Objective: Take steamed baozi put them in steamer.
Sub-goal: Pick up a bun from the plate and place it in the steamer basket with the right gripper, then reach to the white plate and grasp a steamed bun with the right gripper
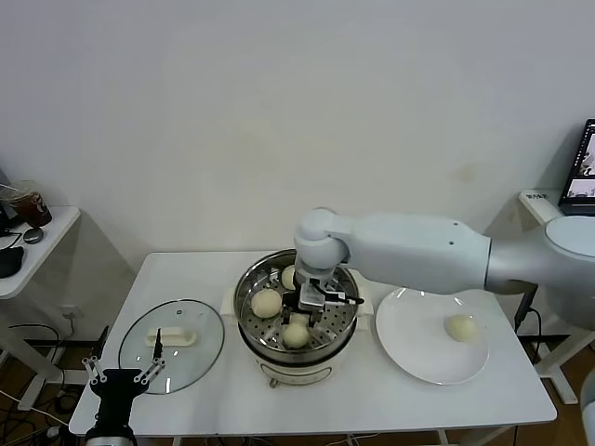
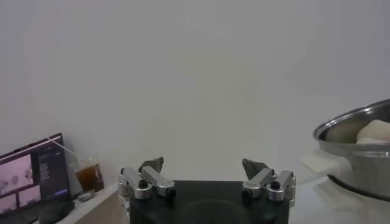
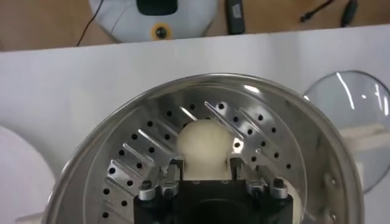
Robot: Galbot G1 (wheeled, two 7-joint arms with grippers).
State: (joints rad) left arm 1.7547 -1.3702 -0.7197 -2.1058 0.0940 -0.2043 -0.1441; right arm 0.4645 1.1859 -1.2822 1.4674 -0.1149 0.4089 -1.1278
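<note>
While the right arm reaches in over the steamer, its right pincer sits low inside the steel pot, above the perforated tray. Seen from the right wrist, a bun lies on the tray between the pincer's fingers; they flank it closely, but whether they press it or stand just off it I cannot tell. From the head view two more baozi rest on the tray: one toward the robot's left, and one at the far side beside the wrist. A last bun lies on the white plate, right of the steamer on the counter. The glass lid lies left of the pot. The left pincer hangs at the counter's near left corner, jaws spread wide and holding nothing
</note>
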